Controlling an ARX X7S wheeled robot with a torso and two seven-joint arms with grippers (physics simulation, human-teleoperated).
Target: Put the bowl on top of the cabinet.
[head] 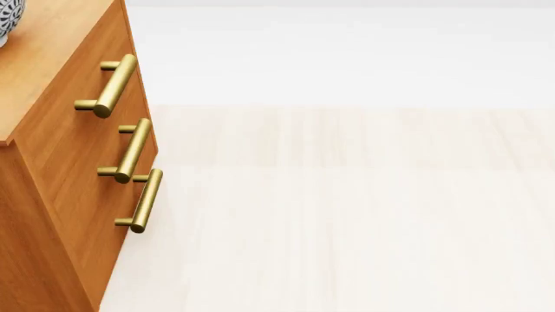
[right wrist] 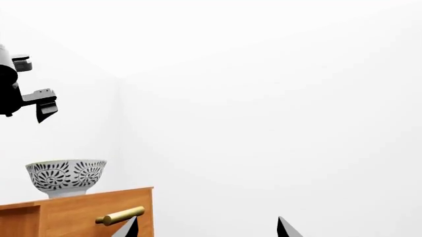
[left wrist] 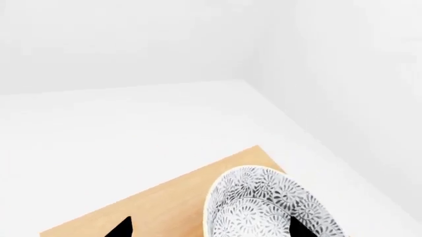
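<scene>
The bowl [right wrist: 66,177] sat upright on its little foot on the cabinet [right wrist: 79,212] top, near a corner and not far from the front edge. In the head view only a sliver of it showed, at the top left. So by my read the placing part looked done.

Handling-wise, it looked like glazed ceramic — stiff, a bit heavy for its size, slick, and it'd chip or crack if dropped. The walls were deep and curved, so I'd guess the rim was the only sane place to pinch it: one finger inside, one outside. With a glaze like that, a rim grip could let it swing or slide.

The left gripper [right wrist: 45,109] hung above the bowl and a bit to the side, well clear of it, holding nothing. In its own wrist cam its two tips showed spread wide, one left of the bowl, the other over its opening. The right gripper [right wrist: 207,228] was off to the side, out from the cabinet front near a brass handle [right wrist: 118,216] — tips spread apart, nothing between them.
</scene>
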